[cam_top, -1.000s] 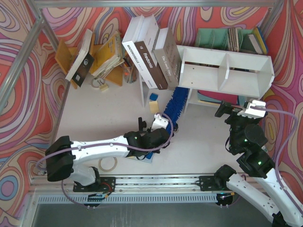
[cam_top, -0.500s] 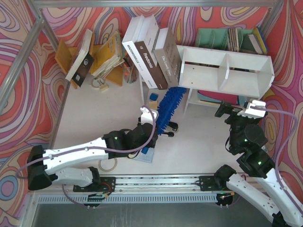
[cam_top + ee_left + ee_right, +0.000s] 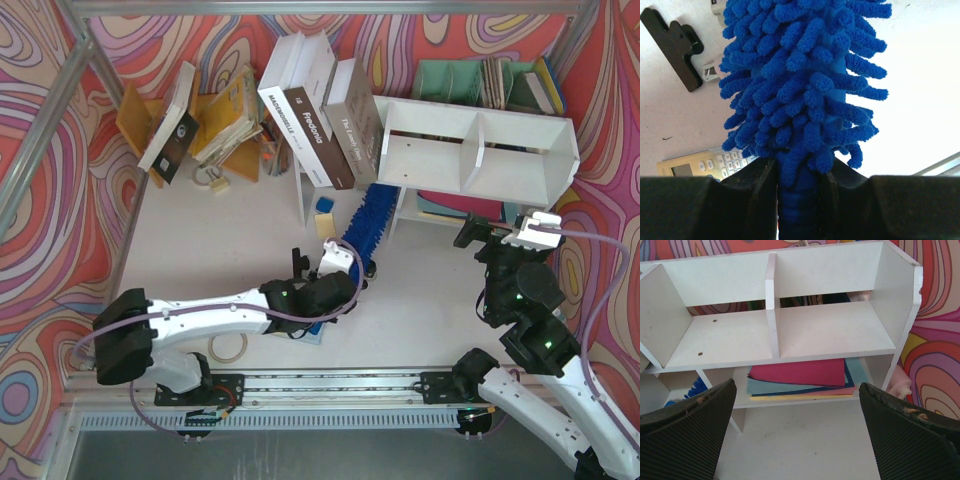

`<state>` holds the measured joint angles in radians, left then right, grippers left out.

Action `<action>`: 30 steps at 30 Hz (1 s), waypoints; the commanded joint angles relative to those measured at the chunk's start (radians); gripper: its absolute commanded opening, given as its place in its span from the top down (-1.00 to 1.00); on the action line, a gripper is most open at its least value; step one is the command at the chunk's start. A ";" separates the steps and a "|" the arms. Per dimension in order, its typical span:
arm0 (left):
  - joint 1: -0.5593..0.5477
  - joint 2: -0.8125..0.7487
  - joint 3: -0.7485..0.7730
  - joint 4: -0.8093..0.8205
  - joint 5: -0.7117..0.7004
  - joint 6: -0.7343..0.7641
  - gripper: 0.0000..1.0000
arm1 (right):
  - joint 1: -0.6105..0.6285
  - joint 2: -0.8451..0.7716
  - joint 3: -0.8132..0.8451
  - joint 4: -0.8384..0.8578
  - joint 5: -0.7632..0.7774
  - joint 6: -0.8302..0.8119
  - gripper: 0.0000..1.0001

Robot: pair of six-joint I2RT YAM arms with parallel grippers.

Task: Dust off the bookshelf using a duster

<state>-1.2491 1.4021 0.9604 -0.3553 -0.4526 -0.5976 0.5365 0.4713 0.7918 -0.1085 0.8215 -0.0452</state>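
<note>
The white bookshelf (image 3: 520, 165) stands at the back right, with two upper compartments and a lower level. The duster (image 3: 370, 216), a fluffy blue head, points at the shelf's lower left corner and touches the end board there. My left gripper (image 3: 342, 262) is shut on the duster's handle just below the head (image 3: 800, 75), which rises between the fingers (image 3: 762, 200). My right gripper (image 3: 505, 232) hangs wide open and empty in front of the shelf (image 3: 720, 335). A bit of the blue head (image 3: 699, 387) shows at the shelf's lower left.
Coloured folders (image 3: 800, 375) lie on the shelf's lower level. Large books (image 3: 320, 110) lean against its left end. An orange rack (image 3: 215, 130) and a teal organizer (image 3: 455, 78) stand at the back. A tape roll (image 3: 227, 347), calculator (image 3: 700, 165) and black clip (image 3: 675, 45) lie on the table.
Half a second ago the left arm had pulled back left with the duster angled up beside the books; it has swung back to the shelf's lower left corner. The right arm has not moved.
</note>
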 commanded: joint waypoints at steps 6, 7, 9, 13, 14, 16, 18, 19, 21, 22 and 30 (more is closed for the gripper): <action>-0.006 0.047 0.057 -0.018 0.011 0.021 1.00 | 0.000 -0.006 -0.005 0.040 0.009 -0.008 -0.97; -0.006 0.034 0.056 -0.022 0.001 0.023 1.00 | 0.000 -0.005 -0.005 0.040 0.008 -0.008 -0.98; -0.005 -0.003 0.054 -0.032 -0.024 0.030 1.00 | 0.000 -0.006 -0.003 0.040 0.008 -0.008 -0.98; -0.006 -0.094 0.045 -0.037 -0.072 0.049 1.00 | 0.001 -0.003 -0.003 0.040 0.005 -0.007 -0.98; -0.006 -0.126 0.041 -0.034 -0.084 0.053 1.00 | 0.001 -0.004 -0.003 0.040 0.005 -0.008 -0.97; -0.005 -0.181 0.026 -0.010 -0.094 0.062 1.00 | 0.000 -0.004 -0.002 0.040 0.005 -0.009 -0.97; -0.005 -0.234 0.016 0.016 -0.092 0.063 1.00 | 0.000 -0.005 -0.005 0.040 0.005 -0.008 -0.97; -0.006 -0.249 0.016 0.024 -0.082 0.060 1.00 | 0.000 -0.006 -0.005 0.040 0.005 -0.009 -0.98; -0.005 -0.272 0.018 0.045 -0.057 0.055 1.00 | 0.001 -0.005 -0.005 0.040 0.006 -0.008 -0.97; -0.006 -0.270 0.020 0.047 -0.045 0.053 1.00 | 0.000 -0.004 -0.004 0.040 0.006 -0.007 -0.97; -0.005 -0.142 0.023 0.043 0.036 0.038 1.00 | 0.000 -0.004 -0.005 0.038 0.006 -0.008 -0.97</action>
<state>-1.2488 1.2102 0.9836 -0.3969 -0.4686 -0.5678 0.5365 0.4713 0.7918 -0.1085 0.8211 -0.0452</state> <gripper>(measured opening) 0.343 0.987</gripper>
